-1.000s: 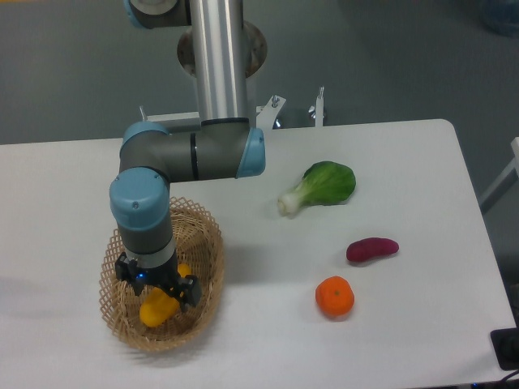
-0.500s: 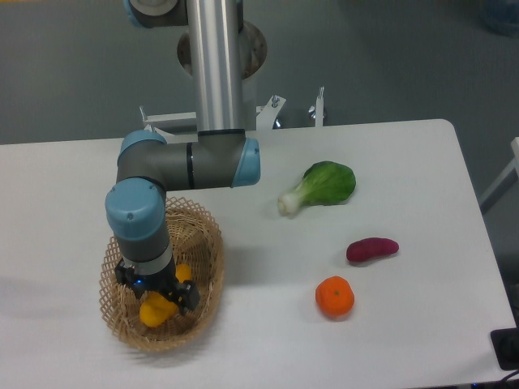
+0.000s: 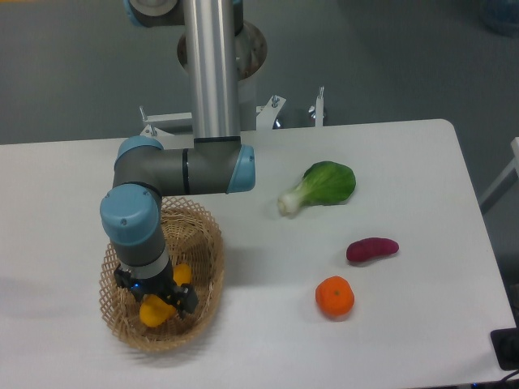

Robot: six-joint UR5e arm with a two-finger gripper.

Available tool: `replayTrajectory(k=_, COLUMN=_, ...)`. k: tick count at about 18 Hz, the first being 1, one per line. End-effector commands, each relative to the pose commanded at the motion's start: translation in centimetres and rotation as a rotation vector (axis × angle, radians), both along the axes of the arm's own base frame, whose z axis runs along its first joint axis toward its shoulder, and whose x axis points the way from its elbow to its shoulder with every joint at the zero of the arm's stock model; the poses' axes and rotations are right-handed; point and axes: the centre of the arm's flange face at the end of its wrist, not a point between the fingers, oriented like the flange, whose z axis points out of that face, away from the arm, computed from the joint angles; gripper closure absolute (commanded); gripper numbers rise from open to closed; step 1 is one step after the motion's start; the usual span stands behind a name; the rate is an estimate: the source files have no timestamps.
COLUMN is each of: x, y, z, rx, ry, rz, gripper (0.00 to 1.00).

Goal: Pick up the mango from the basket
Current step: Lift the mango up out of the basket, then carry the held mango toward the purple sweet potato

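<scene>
The mango (image 3: 154,310) is yellow-orange and lies inside the tan wicker basket (image 3: 207,267) at the table's front left. Part of it shows at the basket's bottom and another part beside the gripper's right side. My gripper (image 3: 154,298) points straight down into the basket, right over the mango, and covers its middle. Its black fingers sit on either side of the fruit. They are open, not closed on it. The arm's wrist hides the basket's back left part.
A green bok choy (image 3: 321,186) lies at the back right of the middle. A purple tuber (image 3: 372,249) lies to the right. A round orange citrus fruit (image 3: 334,297) lies in front of it. The table's right edge is near the tuber.
The arm has shifted slightly left and down, so the gripper sits a little lower over the mango in the basket. The mango and other items have not moved.
</scene>
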Motion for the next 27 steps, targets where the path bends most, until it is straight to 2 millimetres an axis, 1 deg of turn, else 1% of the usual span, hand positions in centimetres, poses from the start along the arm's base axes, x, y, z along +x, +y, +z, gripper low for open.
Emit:
replayTrajectory(k=1, x=0.1, y=0.1, z=0.2, rx=0.003, ry=0.001, rz=-0.002, gripper=0.3)
replayTrajectory(k=2, x=0.3, y=0.1, z=0.2, rx=0.003, ry=0.002, rz=-0.006, gripper=0.37)
replayTrajectory(k=5, x=0.3, y=0.1, z=0.5, rx=0.008, ry=0.005, rz=-0.009, gripper=0.45)
replayTrajectory(k=11, x=0.3, y=0.1, z=1.5, rx=0.021, ry=0.012, rz=-0.012, gripper=0.48)
replayTrajectory(k=13, x=0.3, y=0.0, z=2.3, rx=0.03, ry=0.019, rz=-0.03, gripper=0.48)
replayTrajectory(k=15, x=-0.4, y=-0.3, z=3.6, rx=0.039, ry=0.031, rz=-0.045, gripper=0.48)
replayTrajectory(k=16, x=-1.6, y=-1.0, z=5.4, rx=0.056, ry=0.042, rz=-0.036, gripper=0.48)
replayTrajectory(k=17, x=-2.8, y=-1.7, z=6.5, rx=0.065, ry=0.049, rz=-0.025, gripper=0.48)
replayTrajectory(k=19, x=-4.9, y=-3.2, z=8.5, rx=0.082, ry=0.065, rz=-0.024, gripper=0.47)
replayTrajectory(k=20, x=-6.4, y=-4.1, z=9.6, rx=0.092, ry=0.075, rz=-0.015, gripper=0.47)
replayTrajectory(k=23, x=-10.1, y=-6.2, z=11.5, rx=0.087, ry=0.092, rz=-0.039, gripper=0.47)
replayTrajectory(k=25, x=-13.0, y=-8.0, z=12.7, rx=0.081, ry=0.122, rz=-0.076, gripper=0.47)
replayTrajectory(k=27, x=-16.1, y=-10.2, z=13.5, rx=0.062, ry=0.104, rz=-0.094, gripper=0.46)
